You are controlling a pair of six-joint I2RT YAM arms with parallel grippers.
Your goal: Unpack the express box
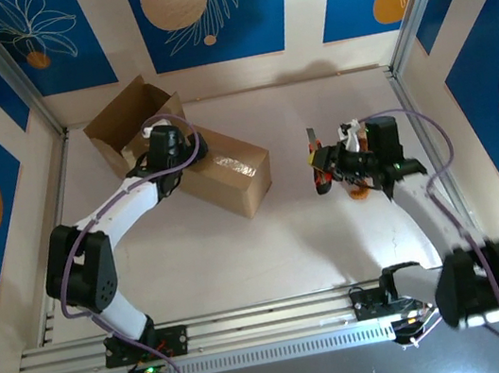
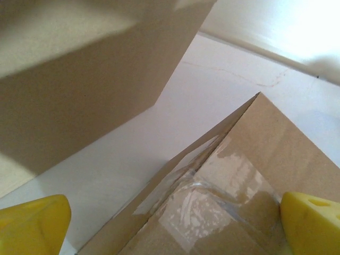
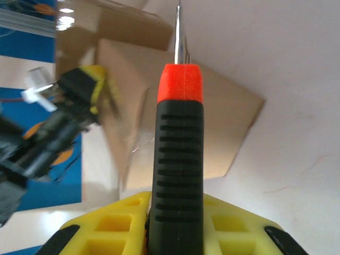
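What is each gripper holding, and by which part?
Right gripper holds the bladed tool by its black ribbed handle; left gripper is open, holding nothing.

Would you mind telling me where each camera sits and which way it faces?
Top: above and behind the arm bases, looking down on the table and box; left arm and right arm both show.
Left wrist: on the left arm, looking past the open left pincer at the box's taped corner; yellow fingertips show.
Right wrist: on the right arm, looking along the gripped knife toward the box; the right pincer shows below.
Shared: top and right wrist both show the left arm at the box.
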